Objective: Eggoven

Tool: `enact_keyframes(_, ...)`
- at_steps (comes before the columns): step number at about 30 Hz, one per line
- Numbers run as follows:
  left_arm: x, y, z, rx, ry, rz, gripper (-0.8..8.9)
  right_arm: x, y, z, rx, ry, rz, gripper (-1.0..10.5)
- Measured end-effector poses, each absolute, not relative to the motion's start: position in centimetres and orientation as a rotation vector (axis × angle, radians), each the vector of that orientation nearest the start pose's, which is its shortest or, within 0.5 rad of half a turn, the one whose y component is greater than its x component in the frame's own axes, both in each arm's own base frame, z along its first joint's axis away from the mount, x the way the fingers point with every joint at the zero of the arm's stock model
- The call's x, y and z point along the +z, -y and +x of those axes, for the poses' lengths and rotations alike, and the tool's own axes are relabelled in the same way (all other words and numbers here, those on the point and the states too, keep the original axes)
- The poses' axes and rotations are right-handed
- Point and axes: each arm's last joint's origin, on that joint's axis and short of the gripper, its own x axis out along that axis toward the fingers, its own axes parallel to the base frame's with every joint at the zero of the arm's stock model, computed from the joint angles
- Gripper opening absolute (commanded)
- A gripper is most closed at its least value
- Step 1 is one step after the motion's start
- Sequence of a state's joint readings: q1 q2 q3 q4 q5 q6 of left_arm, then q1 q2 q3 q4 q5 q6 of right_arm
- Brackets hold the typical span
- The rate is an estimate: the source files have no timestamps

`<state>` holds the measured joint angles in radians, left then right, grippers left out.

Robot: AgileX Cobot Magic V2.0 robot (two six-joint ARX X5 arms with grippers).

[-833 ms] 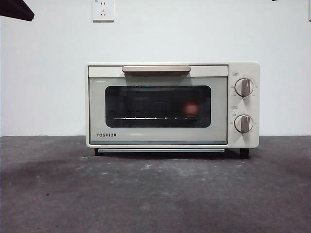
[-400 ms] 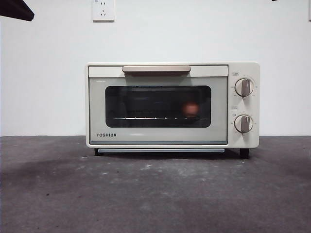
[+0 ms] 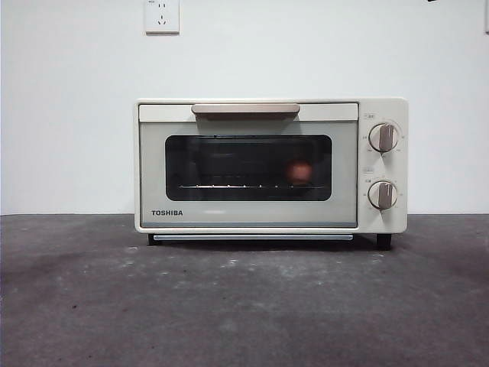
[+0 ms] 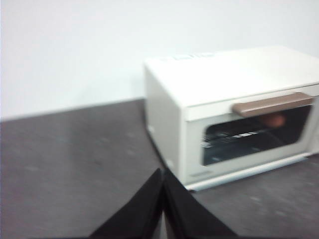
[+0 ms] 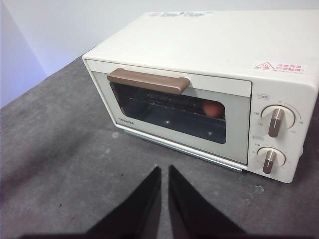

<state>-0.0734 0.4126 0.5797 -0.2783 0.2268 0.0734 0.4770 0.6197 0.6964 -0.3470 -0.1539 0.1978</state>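
- The cream boxy TOSHIBA toaster oven (image 3: 271,164) is seen standing on the dark grey counter (image 3: 244,306), its door closed and the brown handle (image 3: 245,109) lying across the top of the door.
- The small smooth reddish-brown egg (image 3: 299,171) is seen inside, behind the dark glass window (image 3: 229,164), resting on the wire rack toward the side of the two grey knobs (image 3: 382,138).
- The left hand (image 4: 163,174) is held above the counter with its jaws pressed together; nothing is gripped. The oven lies ahead of it, off to one side, well apart.
- The right hand (image 5: 164,172) is held with its jaws nearly touching, a thin gap between the tips, and nothing is held. The oven door lies ahead of it, and the egg (image 5: 214,108) is seen through the glass.
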Motion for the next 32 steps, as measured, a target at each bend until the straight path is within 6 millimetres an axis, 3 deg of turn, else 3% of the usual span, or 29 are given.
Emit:
enact_keyframes(8, 25.5, 0.6, 9.1, -0.207, 0.030, 0.142, 0.07, 31.0, -6.7, 12.0, 0.598, -0.332, 0.146, 0.0)
enact_keyframes(13, 21.2, 0.5, 9.4, -0.202, -0.009, 0.138, 0.08, 31.0, -6.7, 12.0, 0.598, -0.332, 0.146, 0.0)
enact_keyframes(19, 17.6, 0.5, 9.6, -0.206, -0.068, 0.131, 0.07, 31.0, -6.7, 12.0, 0.598, -0.332, 0.145, 0.0)
enact_keyframes(22, 16.4, 0.5, 9.6, -0.206, -0.075, 0.130, 0.07, 31.0, -6.7, 12.0, 0.598, -0.332, 0.146, 0.0)
enact_keyframes(32, 15.8, 0.5, 9.5, -0.207, -0.129, 0.107, 0.08, 31.0, -6.7, 12.0, 0.598, -0.332, 0.145, 0.0)
